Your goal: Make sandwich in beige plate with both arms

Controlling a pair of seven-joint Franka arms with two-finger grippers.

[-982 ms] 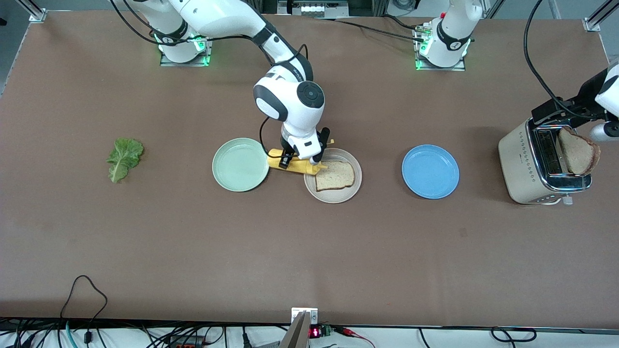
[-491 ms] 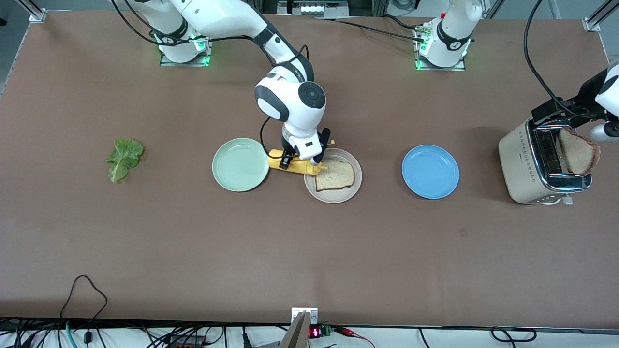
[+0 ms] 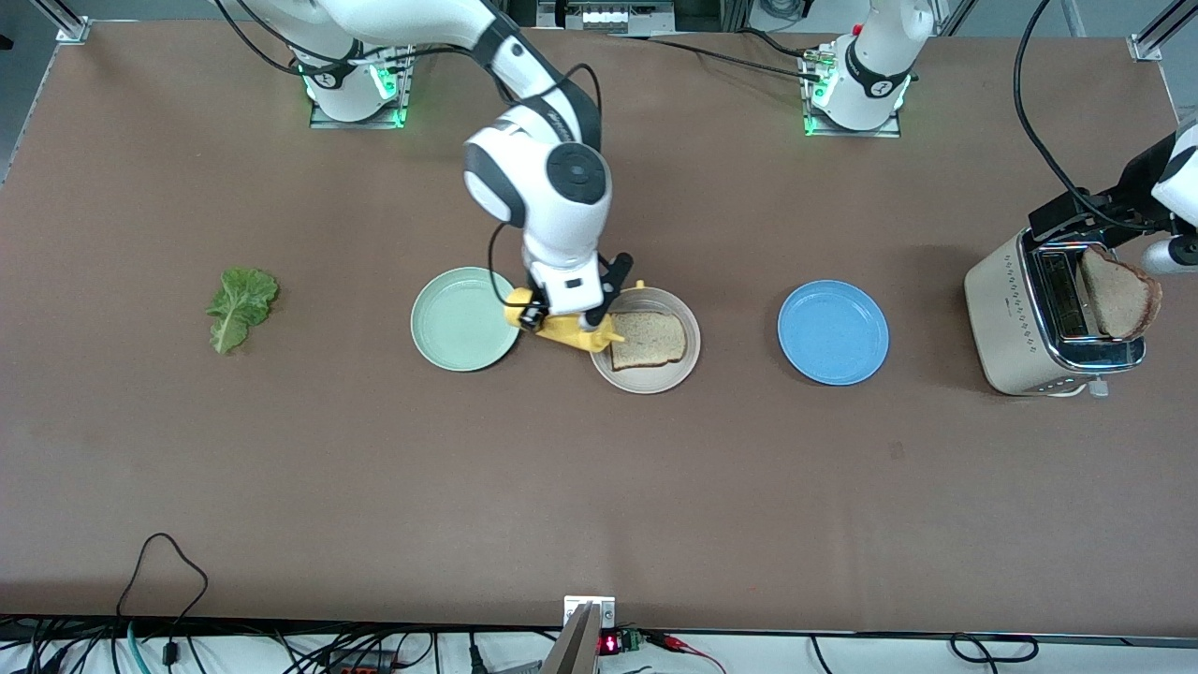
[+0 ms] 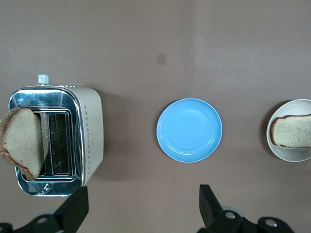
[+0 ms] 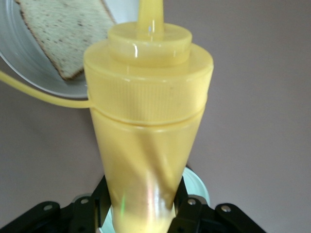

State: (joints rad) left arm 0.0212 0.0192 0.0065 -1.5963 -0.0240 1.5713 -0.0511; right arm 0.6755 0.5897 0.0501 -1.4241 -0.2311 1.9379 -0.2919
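Right end effector [image 3: 560,326] clamps a yellow squeeze bottle [image 3: 573,331], nozzle tipped over the rim of the beige plate [image 3: 676,373]. One bread slice [image 3: 649,340] lies flat in that plate, mid-desk between the mint green plate [image 3: 465,318] and the blue plate [image 3: 832,332]. To do well: aim the nozzle over the slice's centre, tilt further, squeeze gently (crust edge risks dripping onto the plate). Left end effector [image 4: 141,211] hangs fingers spread over the desk beside the toaster [image 3: 1039,328], waiting; a second slice [image 3: 1118,294] sticks out of it. Lettuce leaf [image 3: 240,305] lies toward the right arm's end.
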